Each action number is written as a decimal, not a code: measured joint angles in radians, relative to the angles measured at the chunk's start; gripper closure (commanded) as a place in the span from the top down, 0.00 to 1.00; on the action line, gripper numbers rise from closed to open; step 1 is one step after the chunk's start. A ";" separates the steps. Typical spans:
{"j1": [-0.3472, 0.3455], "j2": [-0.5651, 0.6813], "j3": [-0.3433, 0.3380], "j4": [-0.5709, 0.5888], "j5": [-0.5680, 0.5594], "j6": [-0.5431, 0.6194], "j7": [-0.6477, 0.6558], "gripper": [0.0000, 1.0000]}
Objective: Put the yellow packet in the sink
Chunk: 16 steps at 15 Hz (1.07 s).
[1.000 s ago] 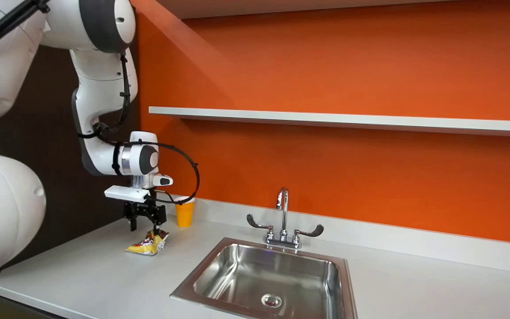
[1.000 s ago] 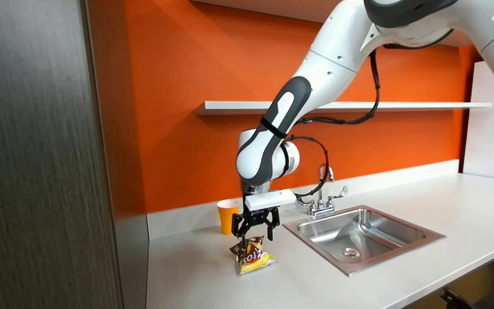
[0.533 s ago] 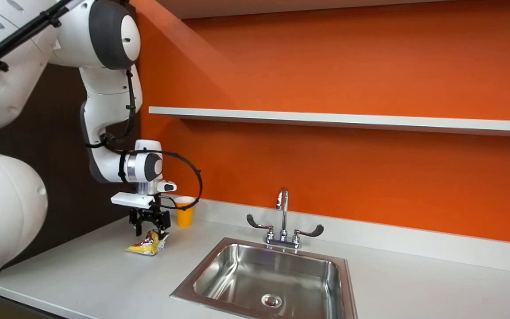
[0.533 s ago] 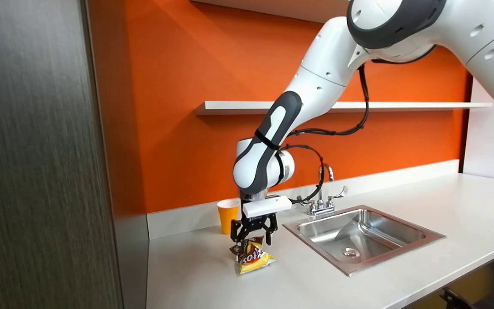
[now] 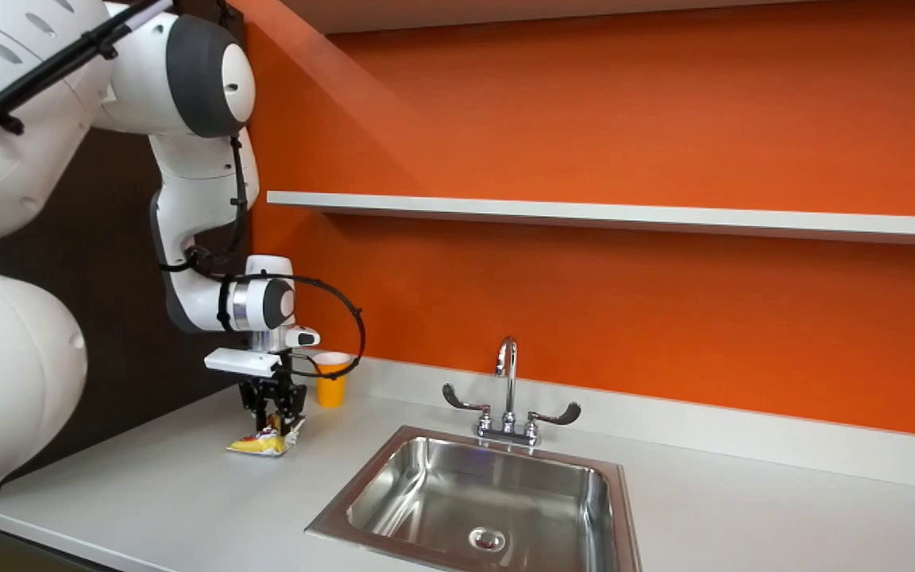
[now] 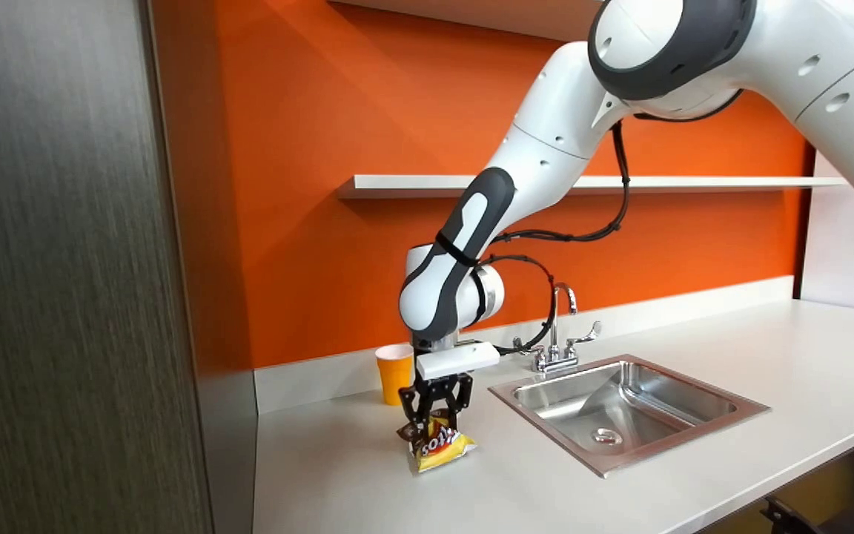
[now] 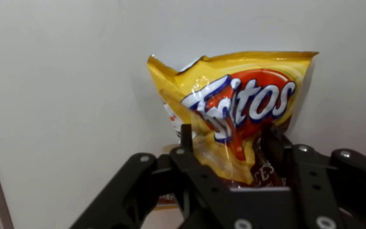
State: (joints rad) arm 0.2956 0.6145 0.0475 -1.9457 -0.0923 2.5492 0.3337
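Note:
The yellow packet [image 5: 253, 446] is a crinkled chip bag with a red and white logo and a brown end. It lies on the counter and also shows in an exterior view [image 6: 443, 449] and in the wrist view [image 7: 249, 92]. My gripper [image 5: 273, 429] points down over its brown end. It also shows in an exterior view [image 6: 438, 424]. In the wrist view the fingers [image 7: 227, 136] press into both sides of the packet, and its film is creased between them. The steel sink [image 5: 368, 477] stands apart from the packet; its rim also shows in an exterior view [image 6: 683, 437].
A yellow-orange cup [image 5: 330, 391] stands upright close behind the gripper, near the backsplash. A chrome faucet [image 5: 510, 389] with two levers rises behind the sink. A white shelf [image 5: 616, 214] runs along the orange wall. A dark panel [image 6: 64, 259] bounds the counter's end.
My gripper has come down onto the packet, and its fingers have closed from wide apart onto its sides. The packet has shifted only very slightly; the cup has not moved.

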 measured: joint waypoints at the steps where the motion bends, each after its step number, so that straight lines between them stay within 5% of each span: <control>1: 0.001 0.001 -0.003 0.003 0.000 0.000 0.000 0.22; 5: 0.005 0.004 -0.011 0.015 0.000 -0.001 0.000 0.00; 16: 0.016 -0.001 -0.020 0.043 0.000 -0.003 0.000 0.00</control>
State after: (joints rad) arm 0.3117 0.6133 0.0277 -1.9022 -0.0924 2.5467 0.3337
